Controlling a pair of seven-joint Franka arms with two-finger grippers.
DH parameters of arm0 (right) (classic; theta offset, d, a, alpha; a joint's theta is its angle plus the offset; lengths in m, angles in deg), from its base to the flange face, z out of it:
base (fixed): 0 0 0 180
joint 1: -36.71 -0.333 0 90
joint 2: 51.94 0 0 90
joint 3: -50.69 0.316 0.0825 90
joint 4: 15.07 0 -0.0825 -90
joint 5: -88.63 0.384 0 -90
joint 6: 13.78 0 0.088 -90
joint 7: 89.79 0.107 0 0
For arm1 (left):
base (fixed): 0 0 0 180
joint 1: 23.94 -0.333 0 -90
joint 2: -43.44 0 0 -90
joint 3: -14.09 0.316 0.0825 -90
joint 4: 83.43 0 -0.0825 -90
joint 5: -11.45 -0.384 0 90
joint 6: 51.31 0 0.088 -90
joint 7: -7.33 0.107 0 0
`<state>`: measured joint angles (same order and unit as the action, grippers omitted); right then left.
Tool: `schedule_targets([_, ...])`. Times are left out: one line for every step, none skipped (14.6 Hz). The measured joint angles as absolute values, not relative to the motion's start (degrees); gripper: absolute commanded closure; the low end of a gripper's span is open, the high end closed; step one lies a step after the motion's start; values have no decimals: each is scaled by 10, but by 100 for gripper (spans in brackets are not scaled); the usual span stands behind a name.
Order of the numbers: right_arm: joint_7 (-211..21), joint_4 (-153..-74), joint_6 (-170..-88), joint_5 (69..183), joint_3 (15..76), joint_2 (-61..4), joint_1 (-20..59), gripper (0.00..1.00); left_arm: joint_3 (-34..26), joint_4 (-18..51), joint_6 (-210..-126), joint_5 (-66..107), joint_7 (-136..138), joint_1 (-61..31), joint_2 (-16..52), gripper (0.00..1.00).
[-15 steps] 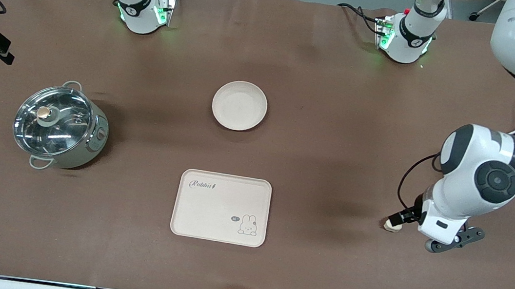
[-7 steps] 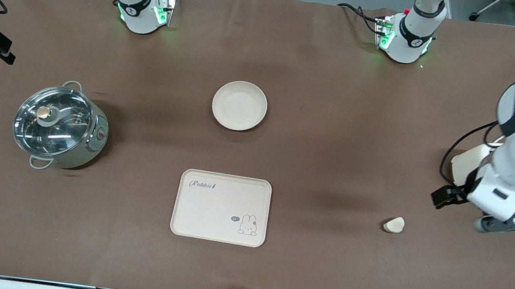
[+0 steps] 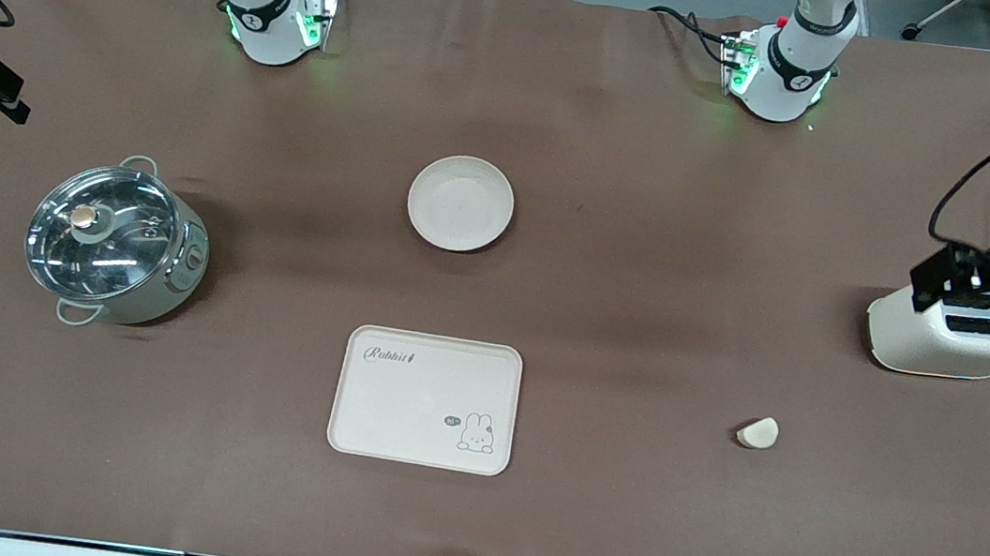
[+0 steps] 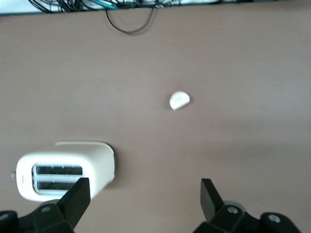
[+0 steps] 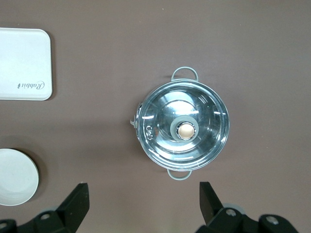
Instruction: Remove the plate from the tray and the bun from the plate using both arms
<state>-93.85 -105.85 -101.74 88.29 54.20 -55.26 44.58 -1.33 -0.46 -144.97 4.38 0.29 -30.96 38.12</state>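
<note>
The round cream plate point(image 3: 461, 203) lies on the brown table between the two arm bases and the rabbit tray; it also shows in the right wrist view point(image 5: 14, 177). The small pale bun point(image 3: 758, 432) lies alone on the table toward the left arm's end, and shows in the left wrist view point(image 4: 179, 100). My left gripper point(image 3: 953, 278) point(image 4: 144, 199) is open and empty, high over the toaster, well clear of the bun. My right gripper point(image 5: 143, 201) is open and empty, high above the table beside the pot; it shows at the left edge of the front view.
A cream toaster point(image 3: 950, 339) point(image 4: 68, 170) stands at the left arm's end. A lidded steel pot point(image 3: 114, 243) point(image 5: 183, 129) stands at the right arm's end. The rectangular rabbit tray point(image 3: 425, 399) point(image 5: 22, 63) lies nearer the front camera than the plate.
My left gripper has left the bun, risen and swung toward the left arm's end, now over the toaster. The bun stays where it lay. Plate, tray and pot have not moved.
</note>
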Motion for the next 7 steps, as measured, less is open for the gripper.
schedule_targets([-939,-1058,-1017,883,542,-553,446,0,-12,-3,-1433,57,5,-309,395,0])
schedule_targets([-939,-1058,-1016,883,542,-553,445,0,-5,1,-1416,75,6,-305,407,0])
schedule_targets([-939,-1058,-1016,883,543,-553,444,0,12,7,-1401,89,6,-291,419,0])
schedule_targets([-939,-1058,-1016,883,543,-553,444,0,33,16,-1391,96,6,-273,431,0])
schedule_targets([-939,-1058,-1016,883,543,-553,443,0,49,28,-1387,99,7,-257,443,0])
schedule_targets([-939,-1058,-1017,883,543,-554,443,0,57,42,-1385,100,7,-247,456,0])
schedule_targets([-939,-1057,-1017,883,542,-557,444,0,59,57,-1385,100,7,-241,470,0])
